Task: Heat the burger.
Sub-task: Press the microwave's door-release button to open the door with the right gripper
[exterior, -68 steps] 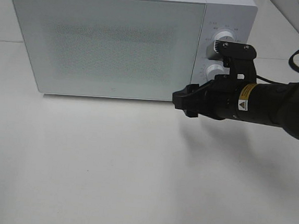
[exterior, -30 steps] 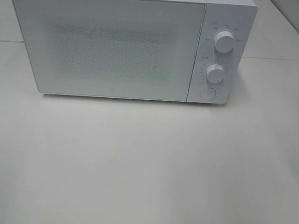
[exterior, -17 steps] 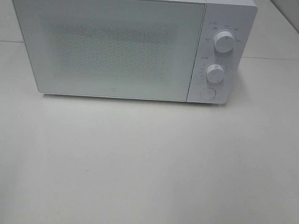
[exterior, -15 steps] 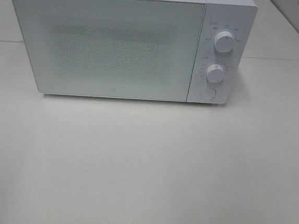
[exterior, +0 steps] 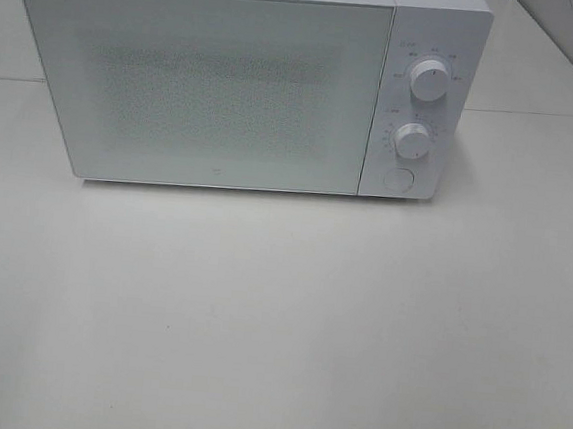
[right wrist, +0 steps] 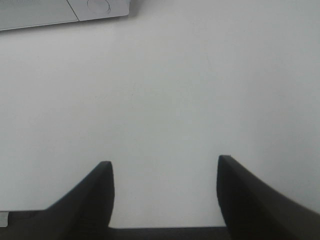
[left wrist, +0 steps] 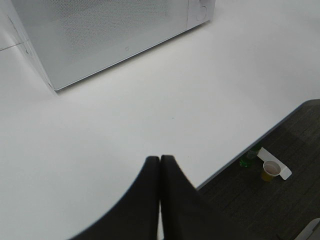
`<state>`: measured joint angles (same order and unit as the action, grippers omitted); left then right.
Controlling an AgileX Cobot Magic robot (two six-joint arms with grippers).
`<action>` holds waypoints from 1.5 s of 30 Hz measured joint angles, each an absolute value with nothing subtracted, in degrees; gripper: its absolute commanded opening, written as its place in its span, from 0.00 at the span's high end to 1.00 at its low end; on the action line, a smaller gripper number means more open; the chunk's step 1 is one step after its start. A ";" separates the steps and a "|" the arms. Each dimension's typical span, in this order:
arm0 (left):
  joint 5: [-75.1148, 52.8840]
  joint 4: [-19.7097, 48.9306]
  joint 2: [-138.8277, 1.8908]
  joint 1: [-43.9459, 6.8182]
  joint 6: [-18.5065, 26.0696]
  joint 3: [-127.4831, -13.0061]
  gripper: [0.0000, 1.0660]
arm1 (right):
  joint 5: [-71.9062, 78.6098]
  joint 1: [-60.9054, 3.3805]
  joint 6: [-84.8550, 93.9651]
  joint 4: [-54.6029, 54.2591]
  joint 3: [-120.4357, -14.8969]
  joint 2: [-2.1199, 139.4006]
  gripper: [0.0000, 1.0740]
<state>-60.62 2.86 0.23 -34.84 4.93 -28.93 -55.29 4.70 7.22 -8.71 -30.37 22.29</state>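
Boxy white microwave oven (exterior: 227, 89), door shut. The burger's nowhere in sight, prob. inside, can't tell. Black left gripper (left wrist: 160, 164): fingers pressed together. Black right gripper (right wrist: 164, 163): fingers apart, nothing between. I'd guess the burger's light, squashy, w/ sliding layers, so take it gently across the bun sides.

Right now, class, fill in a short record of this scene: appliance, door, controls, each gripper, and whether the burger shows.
appliance: white microwave on the table
door: closed
controls: upper knob, lower knob, round button below them
left gripper: shut, holding nothing
right gripper: open, above bare table
burger: not visible in any view
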 measured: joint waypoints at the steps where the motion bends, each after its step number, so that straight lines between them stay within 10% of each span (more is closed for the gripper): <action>1: -60.62 2.86 0.23 -34.84 4.93 -28.93 1.00 | -55.29 4.70 7.22 -8.71 -30.37 22.29 0.46; 45: -60.62 3.21 0.23 -34.84 4.93 -28.93 1.00 | -57.87 -0.11 0.40 -2.58 -28.88 -0.29 0.46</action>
<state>-60.62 3.21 0.23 -34.84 4.93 -28.93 -57.87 -0.11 0.40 -2.58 -28.88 -0.29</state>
